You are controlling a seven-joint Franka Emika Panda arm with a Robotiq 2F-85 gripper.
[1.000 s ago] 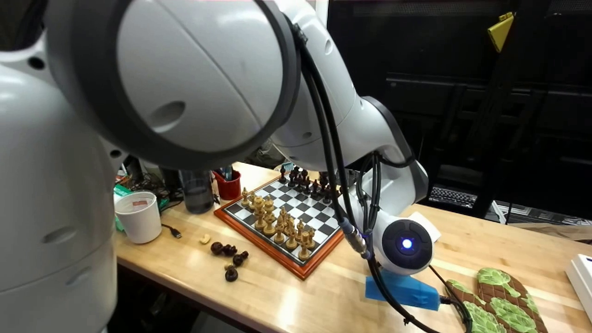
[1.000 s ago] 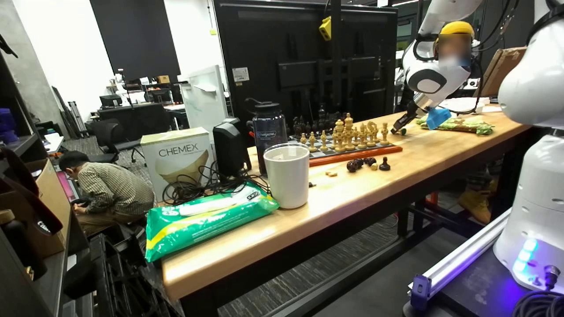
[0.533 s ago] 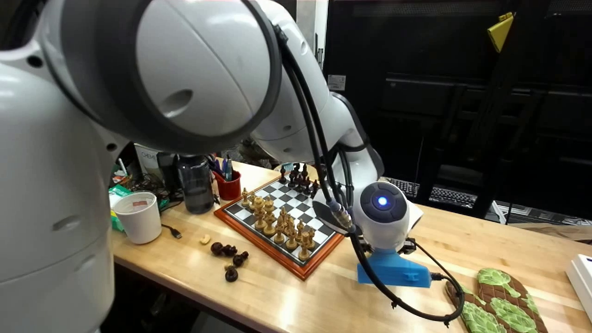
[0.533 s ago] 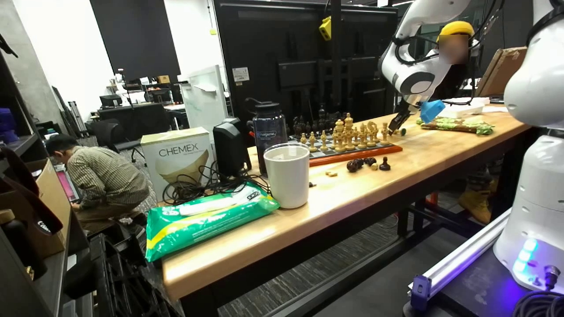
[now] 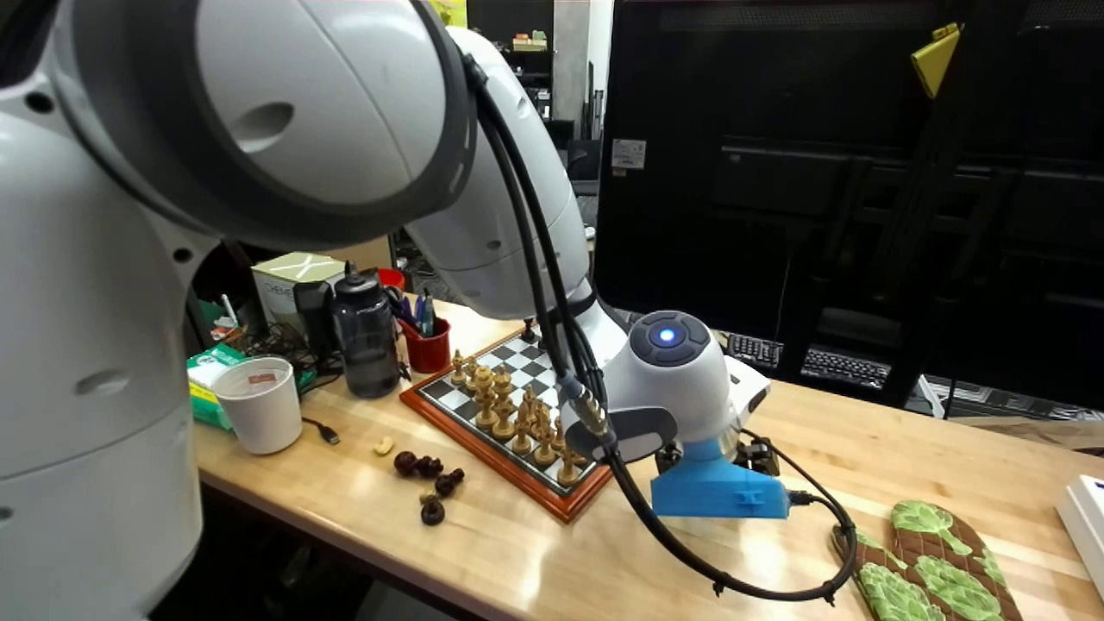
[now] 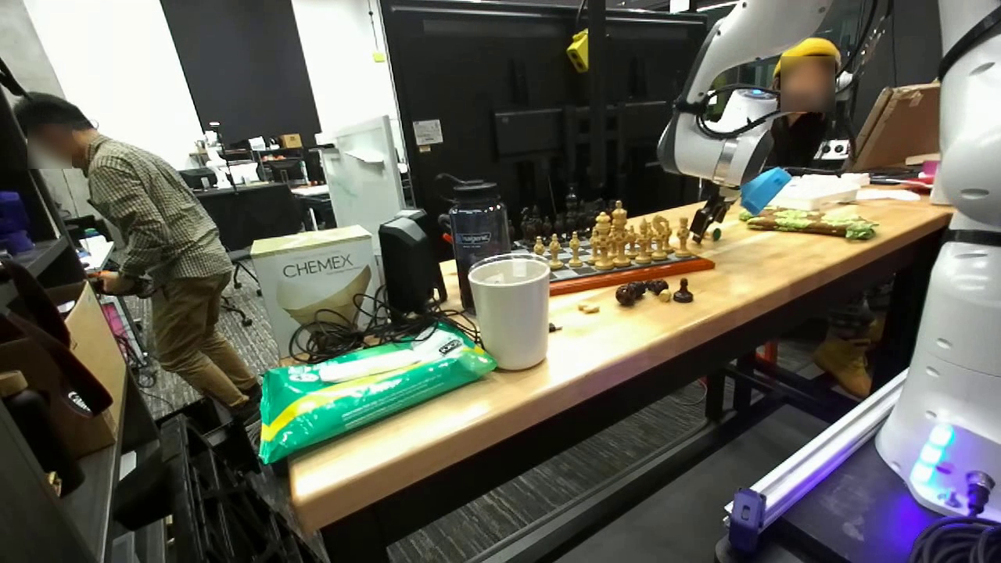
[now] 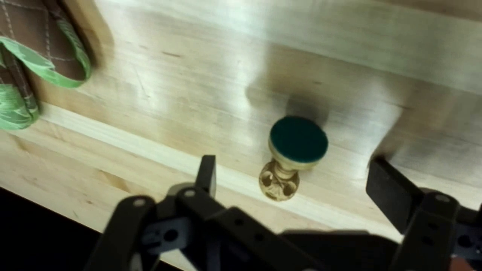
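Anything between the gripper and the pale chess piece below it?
Nothing visible: in the wrist view the pale chess piece shows between the open jaws of the gripper, and the quilted mitt lies well aside.

In both exterior views, your white arm (image 5: 332, 95) arches from its upright base (image 6: 931, 367) and bends down to the wrist (image 5: 690, 397), whose round button panel (image 5: 668, 339) faces upward, lit blue at its centre. Your gripper (image 7: 296, 171) points down with a slight tilt, its jaws spread wide; in the wrist view the dark fingertip pads (image 7: 389, 192) face each other, well apart.
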